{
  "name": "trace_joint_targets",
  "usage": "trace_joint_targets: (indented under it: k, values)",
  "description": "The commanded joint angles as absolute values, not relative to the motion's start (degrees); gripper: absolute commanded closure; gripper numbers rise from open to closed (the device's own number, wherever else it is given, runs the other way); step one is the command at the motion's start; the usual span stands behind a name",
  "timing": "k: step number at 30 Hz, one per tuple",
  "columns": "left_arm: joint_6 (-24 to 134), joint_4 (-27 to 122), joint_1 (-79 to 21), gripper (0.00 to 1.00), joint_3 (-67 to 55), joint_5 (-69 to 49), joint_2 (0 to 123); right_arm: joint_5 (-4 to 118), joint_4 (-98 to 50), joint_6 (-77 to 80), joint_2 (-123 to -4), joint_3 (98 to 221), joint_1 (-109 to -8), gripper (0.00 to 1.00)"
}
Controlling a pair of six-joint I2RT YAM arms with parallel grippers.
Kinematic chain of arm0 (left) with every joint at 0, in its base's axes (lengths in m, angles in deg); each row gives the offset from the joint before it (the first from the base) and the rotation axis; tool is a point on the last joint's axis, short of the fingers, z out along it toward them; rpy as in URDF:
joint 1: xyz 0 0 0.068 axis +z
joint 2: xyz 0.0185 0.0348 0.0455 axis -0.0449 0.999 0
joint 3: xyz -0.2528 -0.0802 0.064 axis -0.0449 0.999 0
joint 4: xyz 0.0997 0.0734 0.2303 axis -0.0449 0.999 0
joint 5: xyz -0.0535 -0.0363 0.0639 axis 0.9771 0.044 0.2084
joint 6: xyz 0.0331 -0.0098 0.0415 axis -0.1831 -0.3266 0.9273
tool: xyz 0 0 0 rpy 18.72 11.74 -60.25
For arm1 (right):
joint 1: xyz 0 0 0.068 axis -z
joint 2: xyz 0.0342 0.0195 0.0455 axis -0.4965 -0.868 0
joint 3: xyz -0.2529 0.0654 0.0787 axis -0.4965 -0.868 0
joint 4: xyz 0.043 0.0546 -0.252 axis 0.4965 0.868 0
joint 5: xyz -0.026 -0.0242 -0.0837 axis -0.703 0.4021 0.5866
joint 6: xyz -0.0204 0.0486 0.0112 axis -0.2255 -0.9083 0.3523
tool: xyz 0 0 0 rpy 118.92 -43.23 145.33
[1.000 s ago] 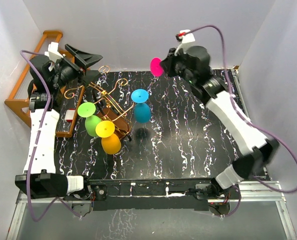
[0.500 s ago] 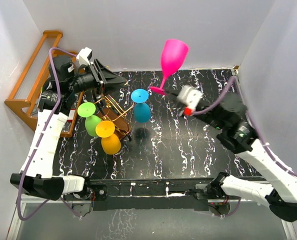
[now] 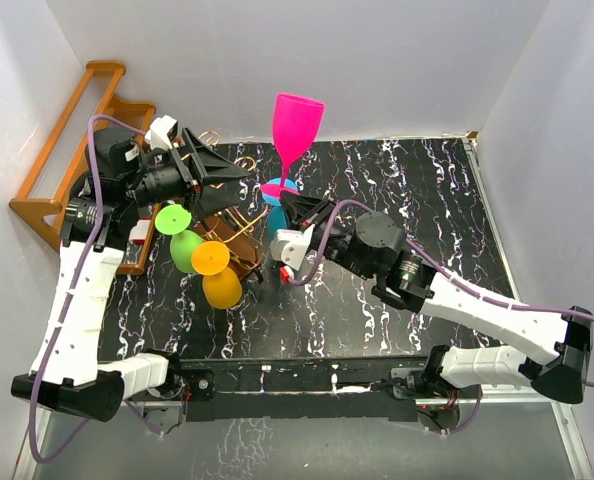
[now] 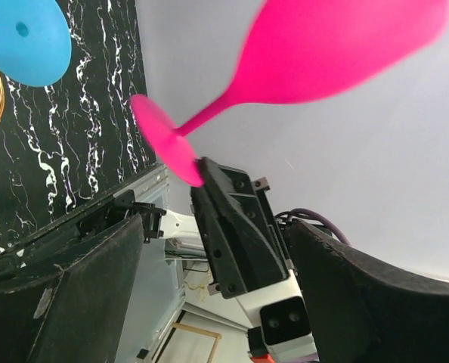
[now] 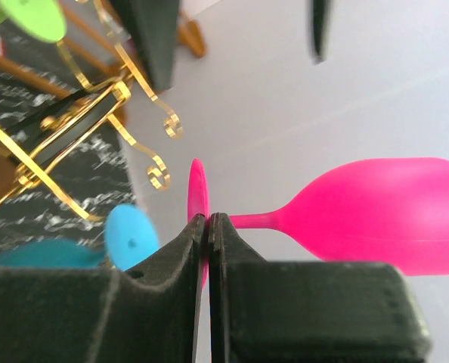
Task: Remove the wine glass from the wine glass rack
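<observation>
My right gripper (image 3: 289, 203) is shut on the foot of a pink wine glass (image 3: 297, 122) and holds it upright above the table, just right of the wine glass rack (image 3: 225, 212). In the right wrist view my jaws (image 5: 208, 223) pinch the pink foot, with the bowl (image 5: 383, 215) to the right. The gold wire rack (image 5: 73, 128) still carries a green glass (image 3: 180, 232), a yellow-orange glass (image 3: 217, 272) and a blue glass (image 3: 276, 220). My left gripper (image 3: 217, 166) is open and empty over the rack's back. It sees the pink glass (image 4: 345, 45) from the side.
An orange-brown wooden stepped shelf (image 3: 67, 150) stands at the back left against the wall. The black marbled table (image 3: 437, 200) is walled in white at the back and both sides. The right arm lies across the table's middle.
My right arm has swung from the back right to the middle, carrying the pink glass leftward toward the rack. My left gripper has shifted a little right over the rack.
</observation>
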State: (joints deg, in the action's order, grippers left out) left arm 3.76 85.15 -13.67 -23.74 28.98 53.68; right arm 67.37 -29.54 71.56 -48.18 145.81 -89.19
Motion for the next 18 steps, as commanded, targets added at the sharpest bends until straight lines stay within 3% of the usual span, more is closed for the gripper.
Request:
trace_joint_targets:
  k: [1,12,18]
  values:
    - [2.1,87.8,-13.9,0.22,-23.0,29.6,51.8,71.1,-46.1,78.6,-48.8,145.8,-91.0,0.92]
    - [-1.4,81.9,-13.9,0.24,-21.9,30.0,52.9,75.1,-55.1,83.4,-51.6,144.6,-98.4,0.92]
    - [-1.6,80.8,-13.9,0.37,-21.0,30.7,53.0,76.6,-56.8,84.3,-53.4,145.3,-100.7,0.92]
